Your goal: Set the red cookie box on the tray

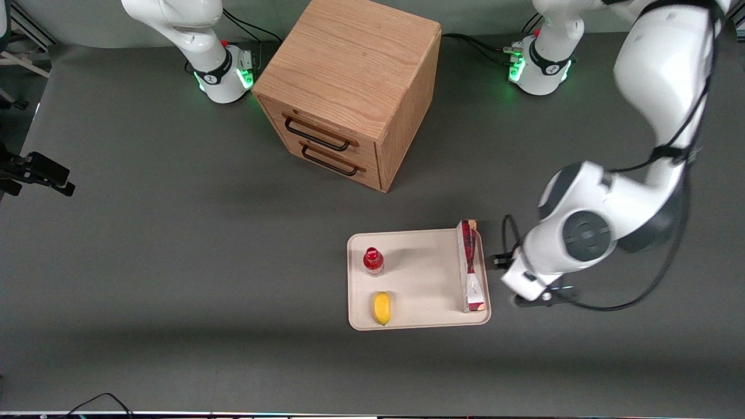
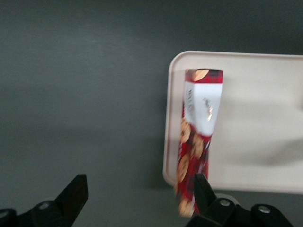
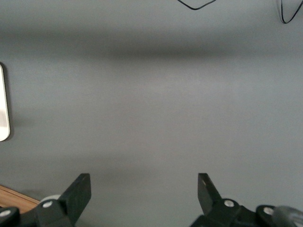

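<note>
Right, reading the front view across: the wooden drawer cabinet [image 1: 349, 87] stands farthest from the camera, two dark handles on its front. Nearer the camera I see the tray [image 1: 425, 273] flat on the grey table [image 1: 174, 262]. On it, at the parked arm's end, a small red-capped bottle [image 1: 373, 261] stands upright, with a yellow fruit-like item [image 1: 382, 308] nearer the camera than it. The red cookie box [image 1: 470, 266] stands on edge along the tray's short side at the working arm's end, its length spanning nearly that whole side, one end just reaching over the rim. The gripper [image 1: 527, 285] sits just beside that edge of the tray, off the box, over the table. On the wrist camera I read the gripper [image 2: 139, 194] as spread wide with nothing between its fingers [image 2: 75, 191]; the box [image 2: 196, 142] and the tray rim [image 2: 166, 142] lie apart from them.
</note>
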Controlling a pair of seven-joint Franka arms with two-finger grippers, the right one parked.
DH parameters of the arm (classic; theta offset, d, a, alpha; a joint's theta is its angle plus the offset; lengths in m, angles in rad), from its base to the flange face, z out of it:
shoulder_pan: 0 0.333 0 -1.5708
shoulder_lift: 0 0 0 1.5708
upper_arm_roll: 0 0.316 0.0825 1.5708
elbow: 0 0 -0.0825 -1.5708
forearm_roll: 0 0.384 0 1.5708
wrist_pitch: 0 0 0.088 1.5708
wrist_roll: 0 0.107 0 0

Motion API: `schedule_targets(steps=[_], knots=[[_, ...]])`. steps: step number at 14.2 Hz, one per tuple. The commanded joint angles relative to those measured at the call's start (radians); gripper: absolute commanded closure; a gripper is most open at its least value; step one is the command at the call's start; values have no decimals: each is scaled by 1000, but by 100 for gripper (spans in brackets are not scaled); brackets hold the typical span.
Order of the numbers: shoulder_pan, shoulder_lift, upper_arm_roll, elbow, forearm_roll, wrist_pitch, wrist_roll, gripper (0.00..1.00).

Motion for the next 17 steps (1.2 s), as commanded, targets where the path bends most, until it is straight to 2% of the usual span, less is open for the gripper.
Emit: schedule_targets(steps=[1, 5, 7, 9, 11, 13, 15, 17], knots=[[15, -192, 112, -7, -96, -185, 211, 0], [10, -422, 272, -60, -208, -378, 424, 0], [9, -589, 333, -214, -220, -382, 518, 0], [6, -701, 363, -302, -268, -383, 532, 0], [-5, -717, 363, -295, -282, -383, 518, 0], [-24, -667, 369, -223, -293, -400, 523, 0], [-45, -645, 435, -183, -349, -405, 532, 0], [-47, -645, 443, -177, -345, -426, 532, 0]])
